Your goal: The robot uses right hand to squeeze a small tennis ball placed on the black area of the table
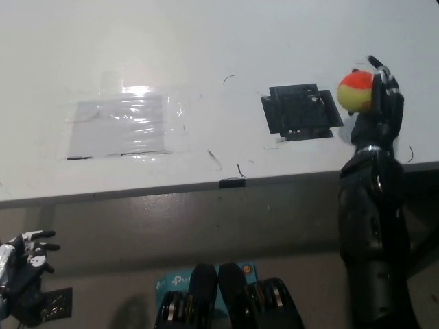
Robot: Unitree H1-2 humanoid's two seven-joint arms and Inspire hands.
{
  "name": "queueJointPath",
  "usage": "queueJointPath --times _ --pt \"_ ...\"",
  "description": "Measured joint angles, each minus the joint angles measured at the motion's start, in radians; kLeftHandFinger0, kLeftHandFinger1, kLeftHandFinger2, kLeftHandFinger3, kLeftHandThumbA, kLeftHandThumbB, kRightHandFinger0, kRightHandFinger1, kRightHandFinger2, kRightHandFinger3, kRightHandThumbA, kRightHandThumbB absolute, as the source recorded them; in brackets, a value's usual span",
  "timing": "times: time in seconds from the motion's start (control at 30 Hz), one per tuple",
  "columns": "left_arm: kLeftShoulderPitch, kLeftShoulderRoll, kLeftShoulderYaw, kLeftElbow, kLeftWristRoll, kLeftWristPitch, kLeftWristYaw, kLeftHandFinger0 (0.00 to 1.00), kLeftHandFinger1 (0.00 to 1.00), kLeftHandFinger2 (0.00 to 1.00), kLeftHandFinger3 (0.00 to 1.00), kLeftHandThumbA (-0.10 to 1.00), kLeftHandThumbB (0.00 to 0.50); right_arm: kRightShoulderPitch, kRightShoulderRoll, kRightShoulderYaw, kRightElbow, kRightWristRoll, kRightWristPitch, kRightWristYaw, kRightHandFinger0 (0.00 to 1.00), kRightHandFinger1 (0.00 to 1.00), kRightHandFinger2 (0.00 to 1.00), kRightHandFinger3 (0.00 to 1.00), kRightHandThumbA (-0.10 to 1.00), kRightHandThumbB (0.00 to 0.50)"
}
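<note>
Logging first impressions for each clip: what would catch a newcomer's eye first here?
The red-and-yellow tennis ball stands out, held by the black right robot hand just right of the black patch on the white table. A shiny taped plastic sheet lies on the table's left. The white left robot hand rests low at the lower left, below the table edge.

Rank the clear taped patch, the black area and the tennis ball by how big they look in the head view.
1. clear taped patch
2. black area
3. tennis ball, held in the right hand, possibly raised nearer the camera
</note>
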Motion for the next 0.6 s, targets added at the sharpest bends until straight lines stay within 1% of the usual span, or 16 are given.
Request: queueJointPath --times 0.03,0.07,0.1,0.13,0.17,0.2,0.23,0.27,0.33,0.37,0.4,0.43,0.47,0.53,0.57,0.6 --pt "0.0 0.002 0.0 0.0 0.0 -0.001 0.0 0.17 0.31 0.5 0.59 0.16 0.175 -0.005 -0.031 0.051 0.007 -0.021 -0.003 0.014 0.0 0.0 0.28 0.46 -0.1 0.25" --pt "0.0 0.002 0.0 0.0 0.0 -0.001 0.0 0.16 0.3 0.5 0.59 0.17 0.17 -0.01 -0.049 0.078 0.012 -0.039 -0.005 0.019 0.0 0.0 0.34 0.45 -0.1 0.224" --pt "0.0 0.001 0.0 0.001 0.0 -0.001 0.0 0.16 0.3 0.49 0.58 0.16 0.17 -0.014 -0.074 0.114 0.02 -0.062 -0.007 0.02 0.0 0.0 0.37 0.45 -0.1 0.233" --pt "0.0 0.0 0.0 0.001 0.0 -0.001 0.0 0.16 0.3 0.49 0.58 0.17 0.175 -0.017 -0.091 0.138 0.028 -0.081 -0.008 0.02 0.0 0.0 0.37 0.45 -0.1 0.245" --pt "0.0 -0.001 0.0 0.002 0.0 -0.001 0.0 0.16 0.31 0.5 0.6 0.17 0.171 -0.017 -0.106 0.16 0.037 -0.097 -0.008 0.019 0.0 0.0 0.34 0.4 -0.1 0.264" --pt "0.0 -0.002 -0.001 0.003 0.0 -0.001 0.0 0.16 0.31 0.5 0.6 0.16 0.171 -0.017 -0.126 0.192 0.054 -0.121 -0.008 0.018 0.0 0.0 0.33 0.38 -0.1 0.262" --pt "0.001 -0.003 -0.001 0.003 0.0 0.0 0.0 0.17 0.31 0.49 0.59 0.16 0.174 -0.017 -0.144 0.22 0.072 -0.142 -0.007 0.017 0.0 0.0 0.37 0.41 -0.1 0.231" --pt "0.001 -0.003 -0.001 0.004 0.0 0.0 0.0 0.18 0.32 0.49 0.59 0.15 0.167 -0.017 -0.16 0.246 0.088 -0.161 -0.006 0.016 0.0 0.01 0.39 0.41 -0.1 0.232" --pt "0.001 -0.004 -0.001 0.005 0.0 0.0 0.0 0.18 0.33 0.5 0.59 0.15 0.161 -0.017 -0.191 0.305 0.123 -0.201 -0.003 0.015 0.0 0.04 0.45 0.43 -0.1 0.211" --pt "0.001 -0.004 -0.001 0.005 0.0 0.001 0.0 0.18 0.33 0.5 0.59 0.14 0.16 -0.017 -0.205 0.337 0.14 -0.221 -0.002 0.015 0.0 0.09 0.52 0.46 -0.1 0.154" --pt "0.001 -0.004 -0.001 0.006 0.0 0.001 0.0 0.18 0.33 0.5 0.59 0.13 0.161 -0.018 -0.218 0.371 0.16 -0.243 0.0 0.014 0.0 0.12 0.58 0.47 -0.1 0.116" --pt "0.001 -0.004 -0.001 0.007 0.0 0.001 0.0 0.19 0.35 0.52 0.59 0.13 0.159 -0.019 -0.23 0.402 0.179 -0.26 0.001 0.014 0.0 0.14 0.58 0.45 -0.1 0.129" --pt "0.001 -0.005 -0.001 0.007 0.0 0.001 0.0 0.19 0.35 0.52 0.6 0.13 0.162 -0.02 -0.241 0.437 0.201 -0.281 0.003 0.013 0.0 0.14 0.54 0.4 -0.1 0.176" --pt "0.001 -0.006 -0.001 0.009 0.0 0.001 0.0 0.19 0.35 0.52 0.6 0.13 0.162 -0.024 -0.261 0.511 0.253 -0.324 0.007 0.013 0.0 0.08 0.42 0.26 -0.1 0.19" --pt "0.001 -0.007 -0.001 0.009 0.0 0.001 0.0 0.19 0.34 0.52 0.61 0.13 0.162 -0.027 -0.268 0.544 0.276 -0.343 0.01 0.012 0.0 0.06 0.4 0.23 -0.1 0.201" --pt "0.001 -0.008 -0.001 0.009 0.0 0.002 0.0 0.17 0.33 0.5 0.6 0.17 0.187 -0.029 -0.272 0.568 0.293 -0.358 0.011 0.012 0.0 0.03 0.37 0.22 -0.1 0.224"
